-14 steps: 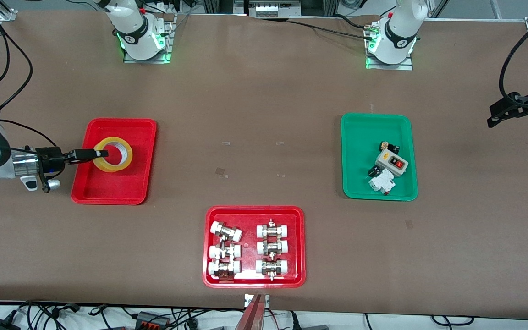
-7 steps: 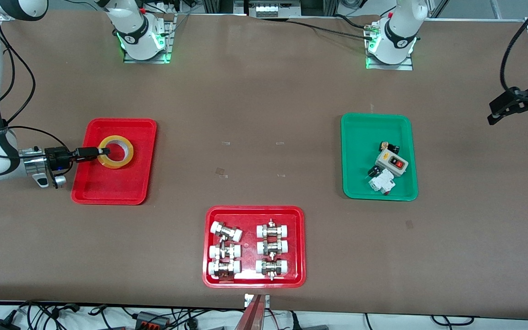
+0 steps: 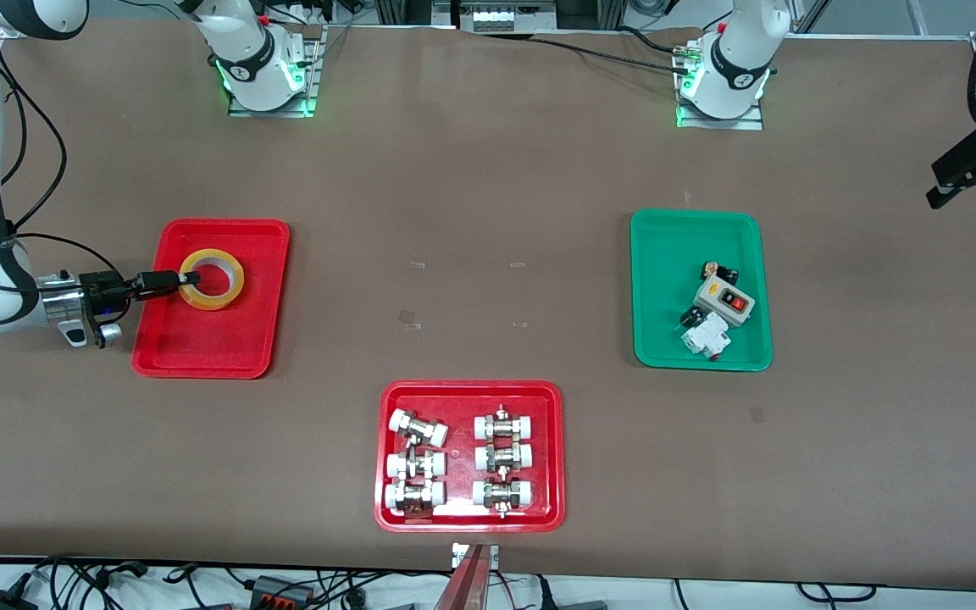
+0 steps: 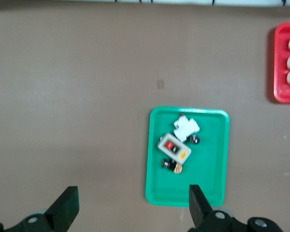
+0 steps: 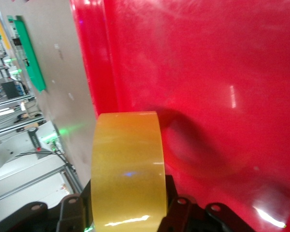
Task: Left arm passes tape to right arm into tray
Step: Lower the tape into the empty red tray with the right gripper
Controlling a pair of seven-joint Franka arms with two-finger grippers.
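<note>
Green tray (image 3: 657, 339) holds switch parts (image 3: 722, 303) (fittings tray (image 3: 389, 508) nearer camera).

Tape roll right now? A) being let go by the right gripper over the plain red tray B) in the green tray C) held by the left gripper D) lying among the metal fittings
A: the right gripper is letting go of the tape roll over the plain red tray.

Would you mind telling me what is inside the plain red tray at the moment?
Only the tape is in the tray, being let go by the right gripper; the tray floor beneath the roll is hidden. The left gripper waits open past the green tray.
</note>
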